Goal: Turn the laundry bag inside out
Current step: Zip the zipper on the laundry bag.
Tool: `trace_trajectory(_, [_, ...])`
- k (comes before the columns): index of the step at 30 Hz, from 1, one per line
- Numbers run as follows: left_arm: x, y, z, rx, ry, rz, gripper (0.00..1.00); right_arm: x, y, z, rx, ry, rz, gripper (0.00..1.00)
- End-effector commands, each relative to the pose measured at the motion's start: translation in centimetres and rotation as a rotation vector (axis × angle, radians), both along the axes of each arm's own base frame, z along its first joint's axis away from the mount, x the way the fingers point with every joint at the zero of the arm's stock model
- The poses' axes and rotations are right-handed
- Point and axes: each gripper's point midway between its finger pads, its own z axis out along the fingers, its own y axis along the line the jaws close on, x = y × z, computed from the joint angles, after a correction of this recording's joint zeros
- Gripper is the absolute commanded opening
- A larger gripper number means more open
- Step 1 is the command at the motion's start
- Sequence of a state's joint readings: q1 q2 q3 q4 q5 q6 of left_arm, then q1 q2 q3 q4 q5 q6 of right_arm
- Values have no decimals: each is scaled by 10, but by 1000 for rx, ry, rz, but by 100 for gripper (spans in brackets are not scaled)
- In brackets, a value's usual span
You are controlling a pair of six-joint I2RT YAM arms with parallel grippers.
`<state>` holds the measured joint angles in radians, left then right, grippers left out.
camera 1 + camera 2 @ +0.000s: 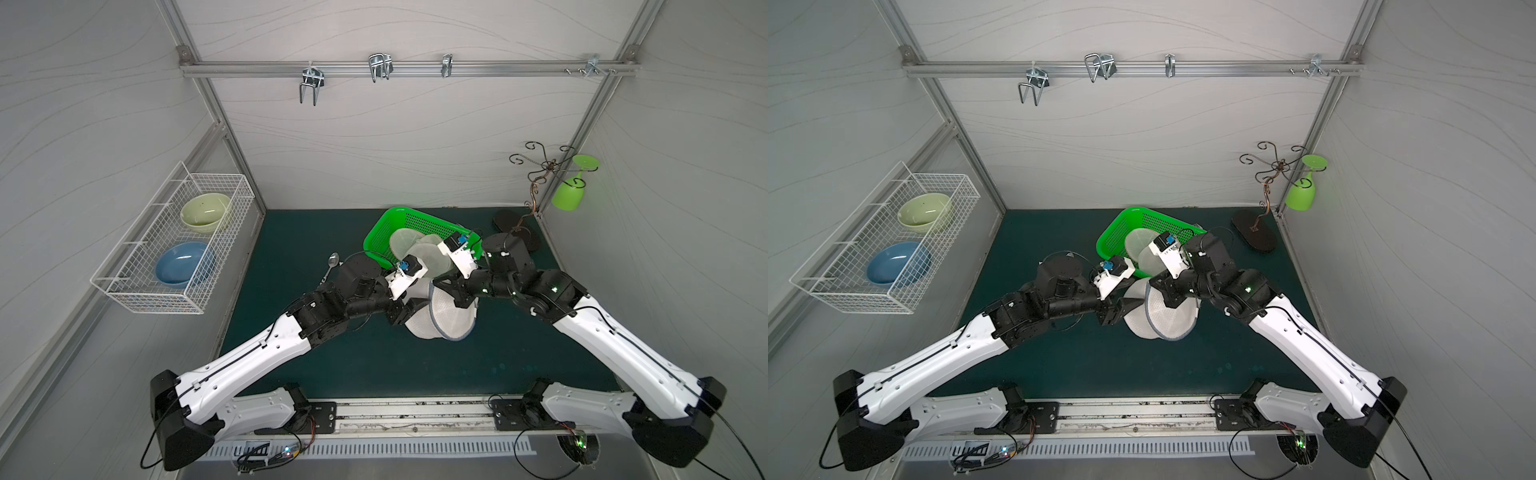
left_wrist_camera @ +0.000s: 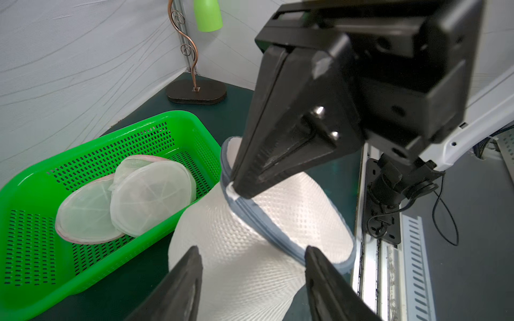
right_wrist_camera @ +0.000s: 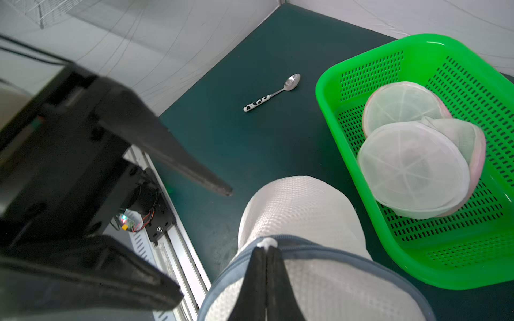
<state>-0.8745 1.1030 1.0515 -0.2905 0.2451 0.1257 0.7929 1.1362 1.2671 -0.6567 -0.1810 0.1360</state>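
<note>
R gripper (image 3: 266, 250) is clenched on the grey-blue zip rim (image 2: 267, 222) of the white mesh fabric laundry bag (image 1: 419, 328), holding that edge up above the dark-green mat (image 1: 332, 365). L gripper (image 2: 251, 250) is released, jaws apart w/ the bag's rounded body between them; can't tell if its fingers (image 2: 183, 278) touch the mesh. Bag's long axis runs from the pinched rim down toward L's fingers, closed end on L's side. So L looks like the nearer arm for working the body thru the mouth. Just beside the bag on the far side is a green perforated plastic basket (image 1: 376, 232) w/ two round flat mesh bags (image 1: 405, 245) inside, prob. close enough to snag a swing. A metal spoon w/ black-and-white handle (image 3: 271, 93) lies apart on the mat. White wire wall rack (image 1: 216, 183) and curly metal glass stand (image 1: 536, 187) are well apart.
</note>
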Motion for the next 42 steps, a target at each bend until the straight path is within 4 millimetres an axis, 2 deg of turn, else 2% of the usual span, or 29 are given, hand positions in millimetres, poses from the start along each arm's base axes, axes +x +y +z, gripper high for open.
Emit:
trace_trajectory(1, [1, -6, 40, -106, -41, 4, 62, 17, -2, 20, 54, -9, -139, 0])
trace_trajectory(4, [3, -2, 37, -89, -43, 28, 62, 20, -3, 23, 60, -16, -172, 0])
trace_trajectory(8, [9, 3, 30, -45, -51, 62, 60, 8, 5, 32, 91, -21, -109, 0])
trace_trajectory(11, [12, 5, 26, -18, -60, 79, 55, -3, 14, 39, 122, -43, -45, 0])
trace_trajectory(16, [18, 9, 28, -2, -86, 107, 41, -13, 21, 44, 124, -90, 15, 0])
trace_trajectory(22, [16, 6, 27, -4, -87, 88, 33, -19, 25, 52, 146, -97, 49, 0])
trace_trajectory(24, [16, 6, 26, 0, -87, 82, 25, -20, 25, 53, 148, -102, 54, 0])
trace_trajectory(26, [15, 5, 27, -2, -87, 78, 10, -19, 23, 53, 146, -107, 46, 0])
trace_trajectory(28, [14, 5, 27, -3, -89, 72, 0, -16, 20, 54, 141, -118, 25, 0])
trace_trajectory(31, [12, 6, 29, -7, -97, 66, 0, -7, 11, 51, 113, -132, -46, 0])
trace_trajectory(34, [9, 8, 34, -32, -114, 63, 0, 9, -9, 45, 72, -132, -156, 0])
trace_trajectory(38, [7, 15, 51, -116, -177, 82, 0, 34, -49, 34, 105, -28, -312, 0])
trace_trajectory(42, [6, 24, 69, -206, -243, 117, 0, 45, -82, 25, 178, 72, -401, 0])
